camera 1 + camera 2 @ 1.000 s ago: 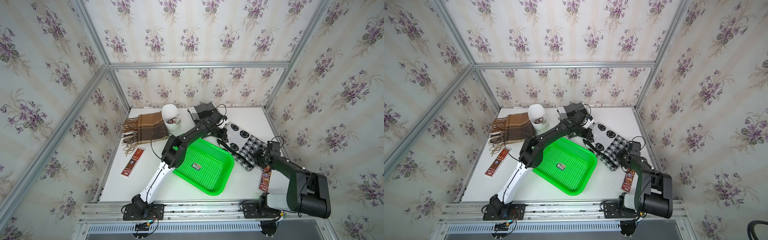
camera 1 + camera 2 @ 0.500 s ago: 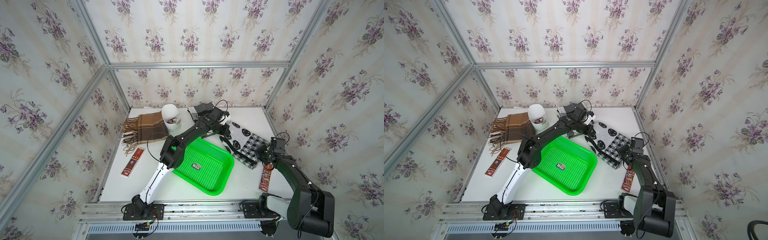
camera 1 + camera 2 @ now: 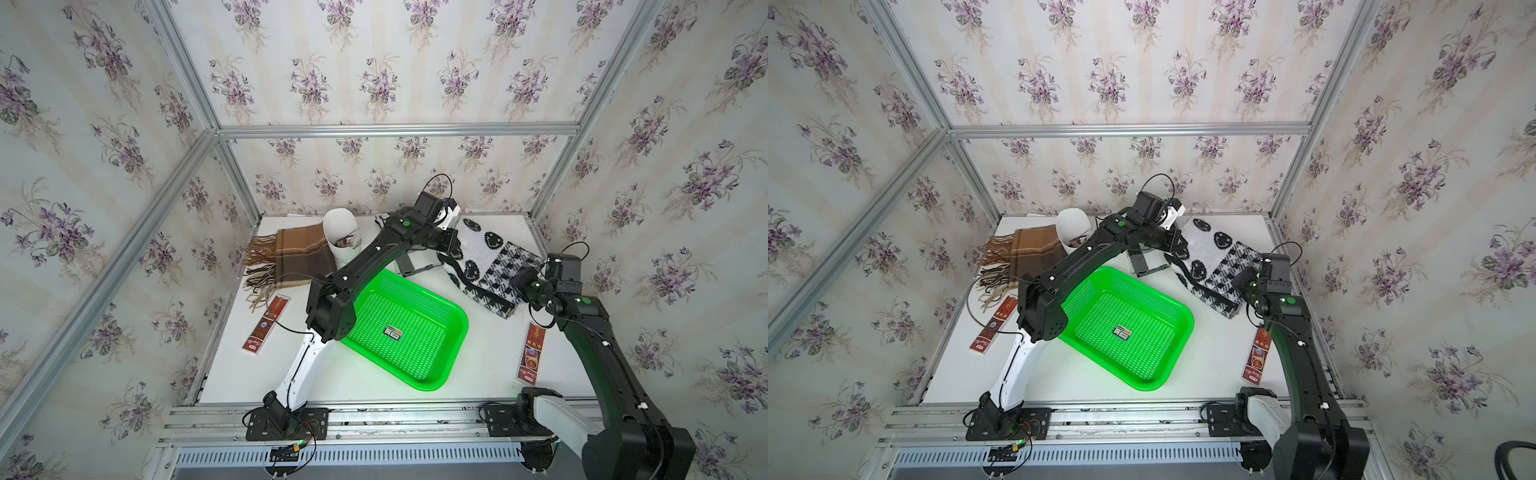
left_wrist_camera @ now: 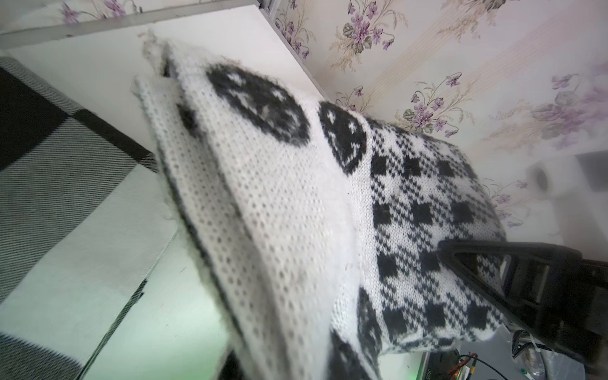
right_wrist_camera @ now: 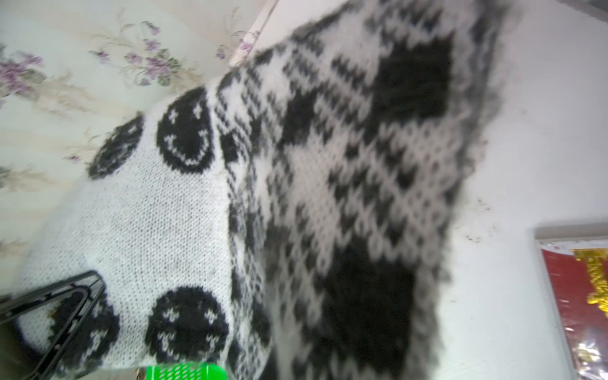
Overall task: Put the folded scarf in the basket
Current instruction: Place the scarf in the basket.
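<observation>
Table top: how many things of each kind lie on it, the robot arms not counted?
Scarves: 2 (brown fringed plaid scarf, grey checked woven scarf)
Bright green perforated plastic basket: 1
White bin with an open lid: 1
Long flat red packets: 2
Total: 6

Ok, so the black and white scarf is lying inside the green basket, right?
Not quite. The black and white scarf is not inside the green basket. It is outside, held up next to the basket's far right side. Inside the basket there is only a small sticker. Both top views show this.
</observation>
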Controlling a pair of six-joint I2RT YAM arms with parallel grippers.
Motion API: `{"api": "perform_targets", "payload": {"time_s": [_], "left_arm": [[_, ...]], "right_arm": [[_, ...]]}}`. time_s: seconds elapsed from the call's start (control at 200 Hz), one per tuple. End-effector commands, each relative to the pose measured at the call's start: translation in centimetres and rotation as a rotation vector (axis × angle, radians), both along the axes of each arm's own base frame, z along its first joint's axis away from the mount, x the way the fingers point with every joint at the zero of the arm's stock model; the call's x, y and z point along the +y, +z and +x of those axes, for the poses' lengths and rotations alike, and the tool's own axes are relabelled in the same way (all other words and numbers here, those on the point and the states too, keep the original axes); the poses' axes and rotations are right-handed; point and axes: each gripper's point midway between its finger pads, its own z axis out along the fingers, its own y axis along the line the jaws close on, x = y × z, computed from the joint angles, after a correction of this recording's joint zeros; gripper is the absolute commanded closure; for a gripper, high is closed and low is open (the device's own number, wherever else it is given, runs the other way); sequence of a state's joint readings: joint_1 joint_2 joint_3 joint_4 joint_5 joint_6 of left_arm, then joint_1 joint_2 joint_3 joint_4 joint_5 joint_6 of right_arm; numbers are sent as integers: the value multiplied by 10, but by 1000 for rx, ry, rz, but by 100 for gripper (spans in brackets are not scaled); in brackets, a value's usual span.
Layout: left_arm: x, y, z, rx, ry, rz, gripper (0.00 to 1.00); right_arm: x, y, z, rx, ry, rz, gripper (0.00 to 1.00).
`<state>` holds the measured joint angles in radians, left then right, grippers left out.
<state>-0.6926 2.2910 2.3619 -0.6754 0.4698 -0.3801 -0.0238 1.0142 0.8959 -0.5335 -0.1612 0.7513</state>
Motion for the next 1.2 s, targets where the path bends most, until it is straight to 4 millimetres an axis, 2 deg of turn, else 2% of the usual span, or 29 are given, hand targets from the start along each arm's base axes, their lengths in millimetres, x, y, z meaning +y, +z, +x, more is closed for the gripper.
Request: {"api": "perform_targets", "payload": {"time_s": [0.0,0.1,0.2,0.275,0.405,0.41,0.514,0.679,0.779,0.904,1.069,1.194], "left_arm": [[28,13,-5,-20,44,52,100],[58,20,-19,-11,80,100,100],[90,28,-39,-2,102,129,100],[117,25,-52,-16,142,189,100],[159,12,-80,-13,200,285,100],[160,12,-81,-11,202,288,100],[190,0,-98,-15,253,353,100],[232,-31,-116,-13,348,466,100],[246,-51,-121,17,381,489,100],[256,-74,-121,50,406,534,100],[264,-96,-116,83,424,576,100],[270,-105,-119,104,447,604,100]], "right_arm": [[19,17,-16,13,16,20,100],[46,28,-29,8,66,54,100],[72,27,-42,21,122,87,100],[92,24,-51,33,167,111,100],[130,15,-63,66,259,106,100],[138,14,-67,70,289,102,100],[173,6,-80,90,377,85,100],[209,-6,-93,112,465,69,100],[225,-19,-98,140,507,55,100],[234,-39,-100,172,534,50,100],[241,-63,-103,218,562,39,100],[247,-74,-107,252,589,37,100]]}}
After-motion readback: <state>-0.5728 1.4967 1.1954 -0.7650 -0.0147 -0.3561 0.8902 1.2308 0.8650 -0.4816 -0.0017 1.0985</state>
